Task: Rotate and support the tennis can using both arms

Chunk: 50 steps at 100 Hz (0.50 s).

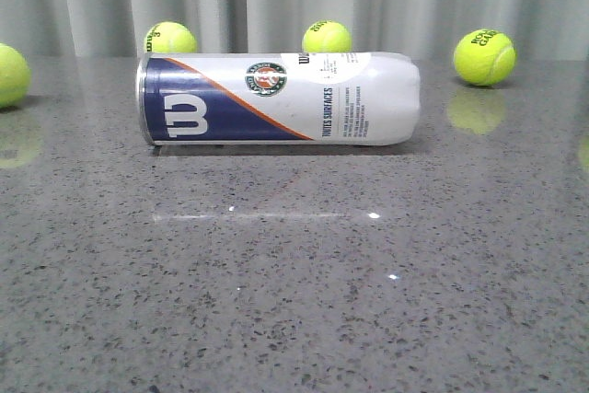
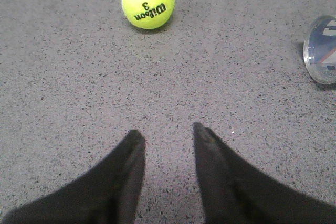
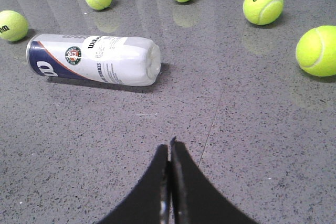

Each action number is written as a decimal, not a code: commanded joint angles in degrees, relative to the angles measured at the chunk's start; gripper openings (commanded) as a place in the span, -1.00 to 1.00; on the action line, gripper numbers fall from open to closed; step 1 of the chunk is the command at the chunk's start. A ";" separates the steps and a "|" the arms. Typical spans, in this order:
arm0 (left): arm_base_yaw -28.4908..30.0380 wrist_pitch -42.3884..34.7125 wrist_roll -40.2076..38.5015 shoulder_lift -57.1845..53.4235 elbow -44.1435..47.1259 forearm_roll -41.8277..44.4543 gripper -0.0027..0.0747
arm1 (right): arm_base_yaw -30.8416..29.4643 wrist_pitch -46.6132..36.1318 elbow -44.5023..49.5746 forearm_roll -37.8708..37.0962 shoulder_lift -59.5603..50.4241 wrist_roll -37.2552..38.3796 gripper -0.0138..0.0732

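From my seat, the tennis can lies flat on its side on the grey speckled table, not upright. In the front view its long axis runs straight across, from 9 o'clock to 3 o'clock: the silver rim end points to 9 o'clock and the white rounded end points to 3 o'clock. The navy panel with the big W sits at the rim end, the round logo near the middle, the small print toward the white end.

I see 4 tennis balls in the front view: 1 at the far 9 o'clock edge, 1 behind the can's rim end, 1 behind its middle, and 1 off toward 2 o'clock, well apart from the can.

The left gripper hangs over bare table with its 2 fingers spread and nothing between them. In its wrist view only the can's rim end shows at the frame edge, well apart from the fingers; a ball lies ahead of them.

The right gripper has its fingers pressed together on nothing. The can lies well apart from it, around 11 o'clock of the fingertips in that view, white end nearer them. Neither gripper touches the can.
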 commanded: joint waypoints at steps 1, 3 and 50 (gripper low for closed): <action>0.04 -3.03 -0.37 4.57 -3.88 -1.54 0.35 | -0.31 -4.38 -1.28 -0.25 0.66 -0.54 -0.83; 0.04 -2.74 -0.37 5.55 -4.26 -1.88 0.45 | -0.31 -4.38 -1.28 -0.25 0.66 -0.54 -0.83; -0.06 3.44 11.77 27.72 -15.03 -37.58 0.53 | -0.31 -4.78 -1.28 -0.23 0.66 -0.54 -0.83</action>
